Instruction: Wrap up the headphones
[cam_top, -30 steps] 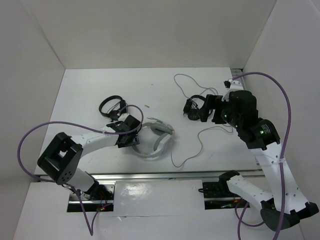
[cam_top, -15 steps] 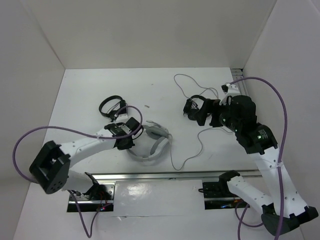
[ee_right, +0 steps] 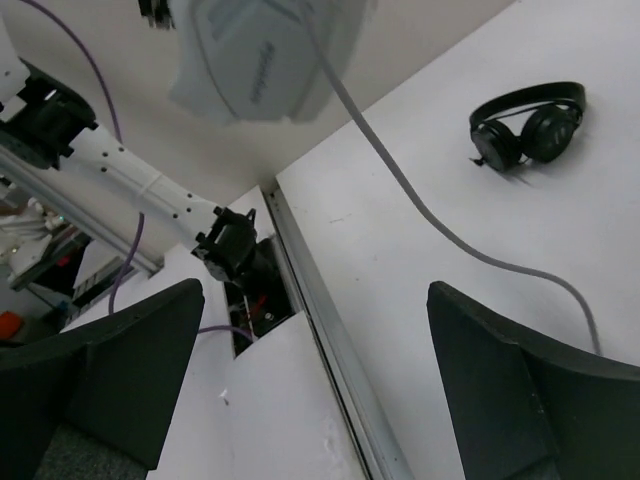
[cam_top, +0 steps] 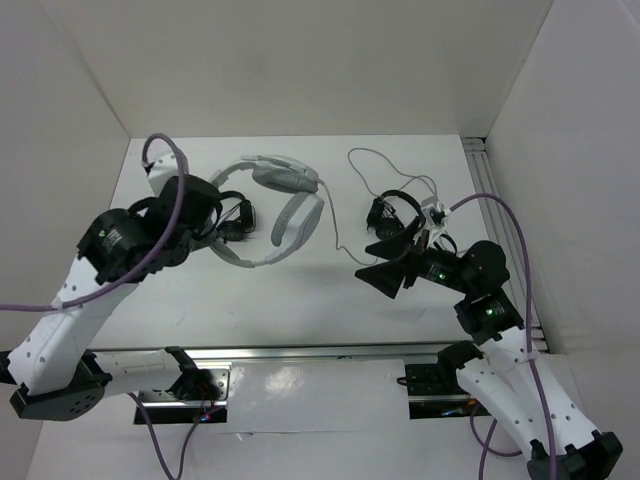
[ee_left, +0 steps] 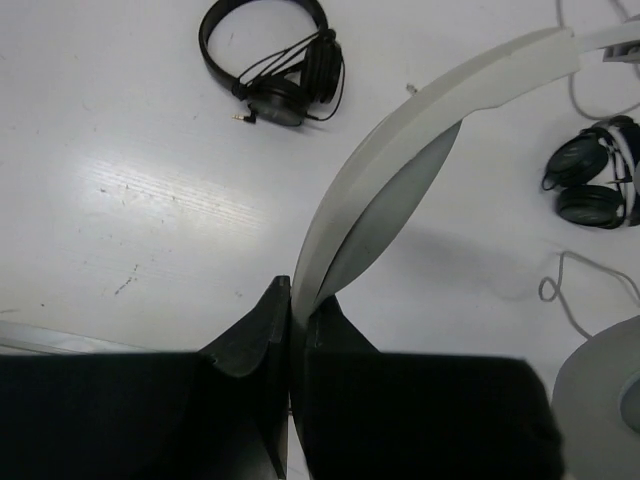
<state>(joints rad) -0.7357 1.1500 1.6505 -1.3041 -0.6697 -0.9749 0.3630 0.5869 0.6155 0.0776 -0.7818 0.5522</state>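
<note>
**Top view:** The left gripper (cam_top: 232,222) holds the headphones (cam_top: 290,215) by the band, and they appear to hang clear of the table (cam_top: 200,290). The pale arc runs off to that hand's right, with both cups on the far side of it. The thin cable (cam_top: 331,230) trails down from the cups towards the right gripper (cam_top: 383,266), whose jaws stand wide with nothing in them. The right gripper sits well apart from the headphones, which lie ahead of it and to its left. A small black pair (cam_top: 393,212) rests just beyond its fingers.

**Left wrist:** The fingers (ee_left: 262,330) are pinched tight on the middle of the headband (ee_left: 420,130), which sweeps up and away to the right of the hand. Another black pair (ee_left: 280,60) lies on the table ahead and slightly to the left, untouched.

**Right wrist:** Two dark fingers (ee_right: 110,370) are splayed at the edges of the frame, with only table between them. An ear cup (ee_right: 255,60), out of focus, hangs above and ahead. The cable drops from it and slants to the right across the hand's front, passing nearer the right finger.

The loose cable lies closer to the right hand than to the left, so by appearances it falls to that hand to catch the cable and wind it.
</note>
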